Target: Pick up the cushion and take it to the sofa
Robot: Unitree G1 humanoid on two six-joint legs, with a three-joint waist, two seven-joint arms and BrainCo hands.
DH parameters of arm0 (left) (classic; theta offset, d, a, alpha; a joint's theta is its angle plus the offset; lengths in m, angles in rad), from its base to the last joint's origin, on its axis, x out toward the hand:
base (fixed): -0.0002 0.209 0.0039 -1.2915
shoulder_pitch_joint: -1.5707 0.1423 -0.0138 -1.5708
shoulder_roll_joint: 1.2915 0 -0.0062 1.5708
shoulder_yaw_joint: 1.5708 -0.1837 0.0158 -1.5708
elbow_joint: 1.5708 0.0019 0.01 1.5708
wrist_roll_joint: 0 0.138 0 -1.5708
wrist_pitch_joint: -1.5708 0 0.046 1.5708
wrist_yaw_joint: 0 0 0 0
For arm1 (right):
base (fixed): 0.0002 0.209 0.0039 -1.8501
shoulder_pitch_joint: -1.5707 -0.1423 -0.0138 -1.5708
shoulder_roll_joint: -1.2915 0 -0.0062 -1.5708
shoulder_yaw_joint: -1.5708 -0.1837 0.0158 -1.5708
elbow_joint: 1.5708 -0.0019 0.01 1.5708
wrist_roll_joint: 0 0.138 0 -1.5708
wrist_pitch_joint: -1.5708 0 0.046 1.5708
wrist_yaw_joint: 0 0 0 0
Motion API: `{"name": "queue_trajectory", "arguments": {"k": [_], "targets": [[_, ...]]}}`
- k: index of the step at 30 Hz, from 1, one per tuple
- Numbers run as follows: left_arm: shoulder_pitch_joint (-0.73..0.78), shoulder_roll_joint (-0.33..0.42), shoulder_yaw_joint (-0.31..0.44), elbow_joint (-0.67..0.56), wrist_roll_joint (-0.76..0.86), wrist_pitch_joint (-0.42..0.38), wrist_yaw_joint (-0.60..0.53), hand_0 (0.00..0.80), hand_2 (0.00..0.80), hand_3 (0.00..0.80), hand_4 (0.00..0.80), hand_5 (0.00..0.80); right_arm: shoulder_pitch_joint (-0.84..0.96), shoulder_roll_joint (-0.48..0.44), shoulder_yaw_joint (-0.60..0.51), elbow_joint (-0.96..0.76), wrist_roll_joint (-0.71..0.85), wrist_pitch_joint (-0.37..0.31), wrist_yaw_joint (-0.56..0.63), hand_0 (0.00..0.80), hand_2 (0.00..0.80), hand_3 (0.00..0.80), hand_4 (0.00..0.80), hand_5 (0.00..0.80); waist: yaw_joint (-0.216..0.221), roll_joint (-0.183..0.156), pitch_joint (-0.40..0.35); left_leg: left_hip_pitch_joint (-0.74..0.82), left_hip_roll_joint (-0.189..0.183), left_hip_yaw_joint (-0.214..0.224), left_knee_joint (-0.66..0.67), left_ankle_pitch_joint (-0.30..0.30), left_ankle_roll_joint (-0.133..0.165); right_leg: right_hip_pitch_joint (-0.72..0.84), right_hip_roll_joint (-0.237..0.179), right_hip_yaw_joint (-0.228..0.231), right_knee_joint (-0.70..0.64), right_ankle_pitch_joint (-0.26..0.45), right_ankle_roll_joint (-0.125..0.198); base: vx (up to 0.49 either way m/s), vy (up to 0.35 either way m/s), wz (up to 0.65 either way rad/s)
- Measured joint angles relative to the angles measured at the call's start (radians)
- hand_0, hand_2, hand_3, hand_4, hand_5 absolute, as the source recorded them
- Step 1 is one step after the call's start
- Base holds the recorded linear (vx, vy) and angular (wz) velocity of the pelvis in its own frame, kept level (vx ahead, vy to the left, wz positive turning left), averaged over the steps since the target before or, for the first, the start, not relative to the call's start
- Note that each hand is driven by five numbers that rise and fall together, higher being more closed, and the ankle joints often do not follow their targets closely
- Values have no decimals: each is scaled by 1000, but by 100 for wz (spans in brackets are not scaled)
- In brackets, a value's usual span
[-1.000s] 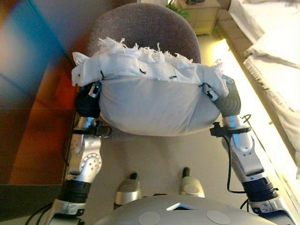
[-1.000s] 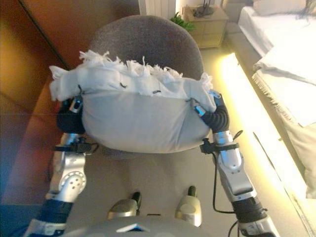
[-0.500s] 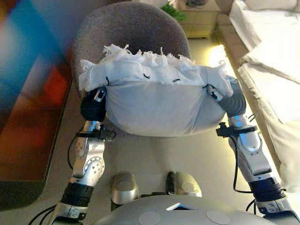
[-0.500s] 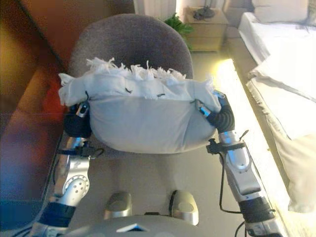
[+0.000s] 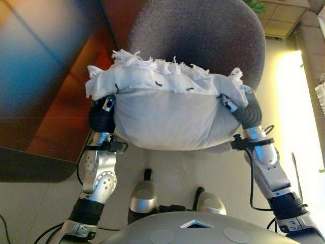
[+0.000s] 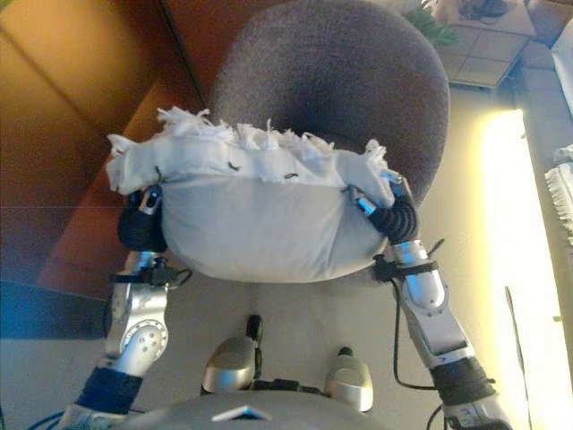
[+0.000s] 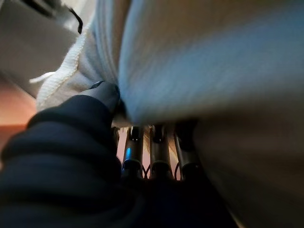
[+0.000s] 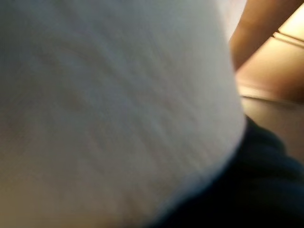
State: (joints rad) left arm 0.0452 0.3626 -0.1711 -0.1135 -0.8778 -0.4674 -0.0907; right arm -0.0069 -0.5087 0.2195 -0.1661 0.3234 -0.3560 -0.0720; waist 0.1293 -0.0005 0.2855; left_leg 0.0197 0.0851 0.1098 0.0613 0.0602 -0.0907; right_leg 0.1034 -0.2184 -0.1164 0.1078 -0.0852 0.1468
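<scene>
A pale grey cushion [image 5: 172, 117] with a white fringed edge hangs in front of me, squeezed between my two hands at chest height. My left hand [image 5: 101, 114] presses on its left end; in the left wrist view its straight fingers [image 7: 159, 152] lie under the cushion [image 7: 213, 71] and the thumb pushes into the cloth, and the hand is closed on it. My right hand [image 5: 246, 109] presses on the right end. In the right wrist view the cushion [image 8: 104, 95] fills nearly everything, with only the dark cover [image 8: 256, 190] and a bright patch of the room showing.
A round grey upholstered chair [image 5: 203, 35] stands just beyond the cushion. A reddish-brown wooden surface [image 5: 56, 86] runs along the left. A wooden cabinet [image 5: 284, 12] with a green plant [image 5: 254, 5] is at the far right, and white fringed fabric [image 5: 321, 94] shows at the right edge.
The whole picture has shifted: the chair and wooden surface now lie further right and the white bedding has nearly left view, so the camera has turned. The cushion stays held between both hands.
</scene>
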Motion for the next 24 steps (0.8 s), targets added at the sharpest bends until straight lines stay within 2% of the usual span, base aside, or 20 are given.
{"name": "queue_trajectory", "arguments": {"k": [2, 5, 9, 11, 12, 13, 15, 20, 24], "targets": [[-23, 3, -1, 1, 4, 4, 25, 800, 800, 800, 800, 800, -52, 15, 7, 30, 1, 0, -16, 800, 800, 800, 800, 800, 0, -3, 1, 25, -6, -1, 2, -14, 0, 40, -7, -1, -25, 10, 16, 192, 139, -11], [-84, 1, -6, 22, 62, 41, 43, 800, 800, 800, 800, 800, -70, 41, -3, 54, -6, -1, -92, 800, 800, 800, 800, 800, -3, -5, 1, 48, -6, -7, 33, -44, -3, 90, -3, -11, -39, 10, 18, 174, 142, 4], [-132, 13, -8, 27, 122, 84, 43, 800, 800, 800, 800, 800, -70, 75, -12, 57, -64, 1, -189, 800, 800, 800, 800, 800, -21, -24, -11, 9, -17, -9, 111, -98, 12, 1, -29, -12, 123, -50, 8, 197, 146, -8], [-148, 25, -5, 33, 123, 111, 44, 800, 800, 800, 800, 800, -70, 90, -9, 63, -78, 13, -211, 800, 800, 800, 800, 800, -39, -28, -17, 10, -16, 0, 127, -107, 20, -21, -35, -20, 168, -51, 0, 116, -57, -21], [-164, 45, -8, 38, 130, 121, 44, 800, 800, 800, 800, 800, -71, 91, -9, 68, -78, 17, -222, 800, 800, 800, 800, 800, -46, -41, -27, 9, -18, 7, 126, -105, 17, -17, -36, -22, 137, -51, 0, 39, -121, -23], [-186, 64, -11, 49, 143, 129, 45, 800, 800, 800, 800, 800, -71, 91, -9, 70, -79, 21, -232, 800, 800, 800, 800, 800, -49, -46, -31, 7, -12, 8, 126, -101, 12, -4, -31, -26, 103, -33, 21, 20, -138, -20], [-243, 79, -35, 102, 156, 133, 55, 800, 800, 800, 800, 800, -111, 101, -2, 127, -85, 24, -258, 800, 800, 800, 800, 800, -72, -50, -39, 4, 2, 10, 119, -90, 8, -2, -20, -30, 68, -10, 15, 51, -130, -8], [-302, 14, -83, 195, 197, 179, 89, 800, 800, 800, 800, 800, -181, 106, -11, 261, -84, 67, -309, 800, 800, 800, 800, 800, -113, -36, -93, 36, 13, 24, 29, -41, 0, 23, 5, -29, -23, 40, 7, 129, -112, -7], [-307, -37, -107, 293, 202, 208, 108, 800, 800, 800, 800, 800, -185, 108, -7, 341, -74, 112, -307, 800, 800, 800, 800, 800, -124, -23, -143, 94, 20, 42, -62, -6, -12, 71, 27, -27, -104, 74, 0, 125, -74, -11]]}}
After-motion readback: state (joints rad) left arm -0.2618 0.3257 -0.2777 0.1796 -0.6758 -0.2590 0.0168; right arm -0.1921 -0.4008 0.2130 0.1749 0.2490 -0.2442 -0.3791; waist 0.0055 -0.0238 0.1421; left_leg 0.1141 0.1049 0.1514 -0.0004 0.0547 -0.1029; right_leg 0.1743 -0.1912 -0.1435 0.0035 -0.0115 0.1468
